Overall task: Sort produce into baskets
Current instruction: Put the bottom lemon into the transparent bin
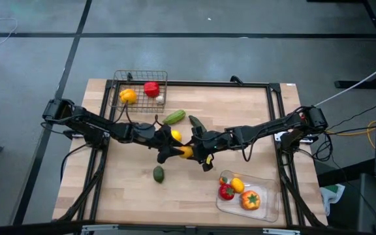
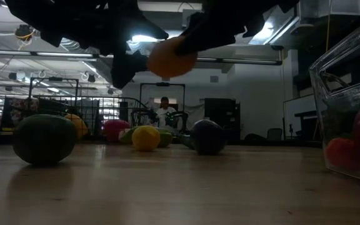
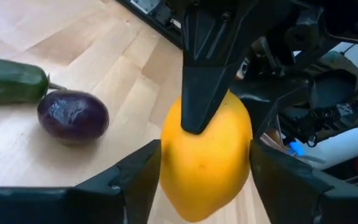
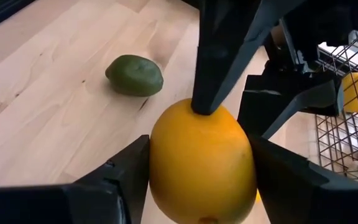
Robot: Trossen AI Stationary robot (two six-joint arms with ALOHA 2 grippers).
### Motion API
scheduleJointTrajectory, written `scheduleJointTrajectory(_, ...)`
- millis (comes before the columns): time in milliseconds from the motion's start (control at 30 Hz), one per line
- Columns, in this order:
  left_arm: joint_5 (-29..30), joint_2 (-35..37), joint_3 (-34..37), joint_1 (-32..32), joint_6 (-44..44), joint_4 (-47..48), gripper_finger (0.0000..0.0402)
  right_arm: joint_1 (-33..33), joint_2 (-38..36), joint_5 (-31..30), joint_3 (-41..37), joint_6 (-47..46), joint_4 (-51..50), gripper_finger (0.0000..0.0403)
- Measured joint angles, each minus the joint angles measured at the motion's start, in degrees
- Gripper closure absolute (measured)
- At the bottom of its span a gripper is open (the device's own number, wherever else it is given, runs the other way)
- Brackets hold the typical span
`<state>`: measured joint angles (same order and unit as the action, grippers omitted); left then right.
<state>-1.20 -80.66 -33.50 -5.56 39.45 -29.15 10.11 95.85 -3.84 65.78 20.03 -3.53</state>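
Over the middle of the wooden table (image 1: 136,189) the two arms meet, and both grippers have hold of one orange-yellow fruit (image 1: 186,153), which hangs clear of the tabletop in the low view. The left gripper (image 3: 204,180) has a finger pressed to each side of the fruit. The right gripper (image 4: 201,180) is clamped on it the same way from the opposite direction, so each wrist camera shows the other arm's finger coming down onto the fruit's top. Just beside this meeting point lies a small yellow lemon (image 1: 175,136), and a little farther toward the back edge sit a pale green vegetable (image 1: 174,117) and a dark green pepper (image 1: 196,124); a dark purple fruit (image 3: 73,116) rests against that pepper's end. A lone dark green avocado (image 1: 158,173) lies nearer the front edge. The wire basket (image 1: 119,77) at the back left corner holds a yellow pepper (image 1: 128,96), a red pepper (image 1: 151,88) and something small and white (image 1: 160,99). The clear tray (image 1: 272,196) at the front right holds a red piece (image 1: 226,191), a yellow one (image 1: 237,185) and an orange one (image 1: 250,200). A person (image 2: 164,111) sits far back in the room.
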Motion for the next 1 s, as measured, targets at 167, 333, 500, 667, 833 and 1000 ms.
scheduleJointTrajectory(167, 0.2, 0.0, 0.0, 0.0, -0.6, 0.2, 0.0136, 0.1, 0.0, 0.3, 2.0, -0.1, -5.7, 0.0167)
scheduleJointTrajectory(333, 0.3, 0.0, 0.0, 0.0, -4.0, 0.3, 0.0132, 2.1, -0.1, 0.4, 8.2, -1.8, -22.6, 0.0168)
scheduleJointTrajectory(500, 0.3, 0.0, 0.0, 0.0, -6.2, 0.3, 0.0136, 6.7, -0.1, 1.0, 14.4, -7.4, -40.2, 0.0168)
scheduleJointTrajectory(667, 0.3, 0.0, 0.0, 0.0, -7.9, 0.4, 0.0136, 12.7, -0.1, 1.4, 18.5, -16.7, -51.1, 0.0168)
scheduleJointTrajectory(833, 0.3, 0.0, 0.0, -0.1, -7.9, 0.6, 0.0137, 19.8, -0.1, 1.4, 19.2, -28.5, -55.2, 0.0168)
scheduleJointTrajectory(1000, 0.3, 0.0, 0.0, -0.1, -7.9, 1.3, 0.0137, 27.3, -0.1, 1.4, 18.1, -39.0, -56.1, 0.0168)
